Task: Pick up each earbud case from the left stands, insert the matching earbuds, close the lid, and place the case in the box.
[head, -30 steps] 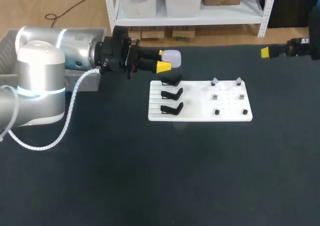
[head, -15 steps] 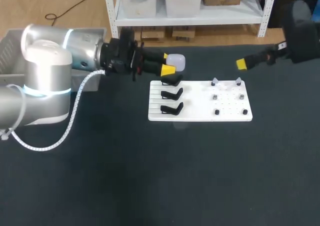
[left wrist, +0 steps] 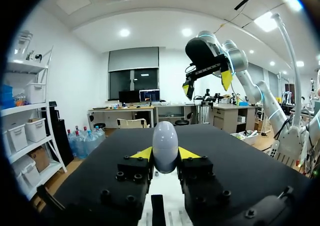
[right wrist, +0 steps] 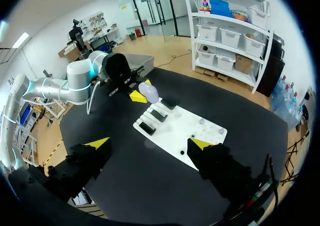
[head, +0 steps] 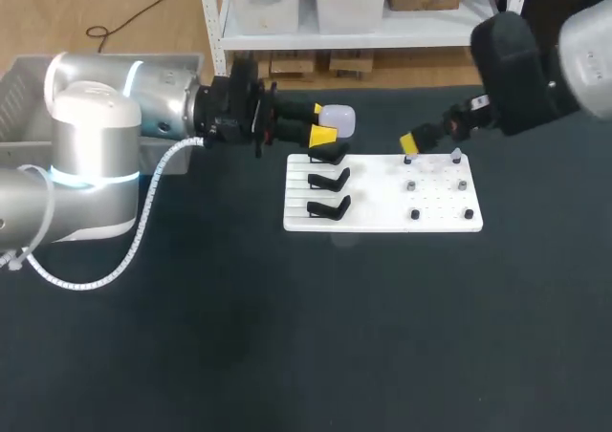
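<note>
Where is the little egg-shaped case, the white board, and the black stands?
earbud case (head: 338, 118): head view, on its rounded white shell.
white board (head: 379, 205): head view, on a bare patch near its middle.
black stands (head: 328, 179): head view, on the middle one of the three.

the left arm (head: 86, 155) hides most of the grey box (head: 17, 93). earbuds (head: 410, 155) on the white board (head: 382, 212) are too small to tell. the left gripper (left wrist: 165, 154) covers the lower left corner of the earbud case (left wrist: 165, 138).
</note>
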Motion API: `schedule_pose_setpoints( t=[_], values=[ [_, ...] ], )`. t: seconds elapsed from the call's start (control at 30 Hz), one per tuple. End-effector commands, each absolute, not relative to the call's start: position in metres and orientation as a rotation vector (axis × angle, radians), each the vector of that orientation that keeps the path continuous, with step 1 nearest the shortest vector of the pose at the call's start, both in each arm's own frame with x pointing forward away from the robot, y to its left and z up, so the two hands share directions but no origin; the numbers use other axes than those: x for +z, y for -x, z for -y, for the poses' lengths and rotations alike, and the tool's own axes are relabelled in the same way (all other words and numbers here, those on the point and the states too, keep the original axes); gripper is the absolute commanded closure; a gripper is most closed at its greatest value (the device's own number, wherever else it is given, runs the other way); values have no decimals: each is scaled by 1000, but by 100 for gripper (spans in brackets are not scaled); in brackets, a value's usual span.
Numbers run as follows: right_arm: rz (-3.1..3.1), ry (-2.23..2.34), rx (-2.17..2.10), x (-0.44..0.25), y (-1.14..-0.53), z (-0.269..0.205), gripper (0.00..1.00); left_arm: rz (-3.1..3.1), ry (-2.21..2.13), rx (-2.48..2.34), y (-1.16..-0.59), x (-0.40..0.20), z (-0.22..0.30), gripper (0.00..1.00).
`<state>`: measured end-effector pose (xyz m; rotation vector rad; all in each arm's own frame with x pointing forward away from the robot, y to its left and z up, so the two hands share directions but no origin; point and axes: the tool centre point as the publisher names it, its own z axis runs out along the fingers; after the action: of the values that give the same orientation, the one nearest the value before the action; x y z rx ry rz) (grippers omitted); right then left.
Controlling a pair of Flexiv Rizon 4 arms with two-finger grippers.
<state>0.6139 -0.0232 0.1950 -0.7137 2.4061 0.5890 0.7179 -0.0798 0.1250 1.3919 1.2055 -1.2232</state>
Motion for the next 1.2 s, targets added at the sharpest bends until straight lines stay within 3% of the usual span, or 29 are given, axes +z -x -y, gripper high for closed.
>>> schedule_pose_setpoints(
  t=[0.03,0.43,1.2],
  values=[
    [-2436,719,561,190,-624,-4,0,-1204,-1389,-1220,-717,124,80,100],
    [-2468,742,571,176,-646,-38,0,-1204,-1389,-1220,-717,124,80,100],
    [-2546,679,543,144,-691,-45,0,-1204,-1389,-1220,-717,124,80,100]
  ],
)
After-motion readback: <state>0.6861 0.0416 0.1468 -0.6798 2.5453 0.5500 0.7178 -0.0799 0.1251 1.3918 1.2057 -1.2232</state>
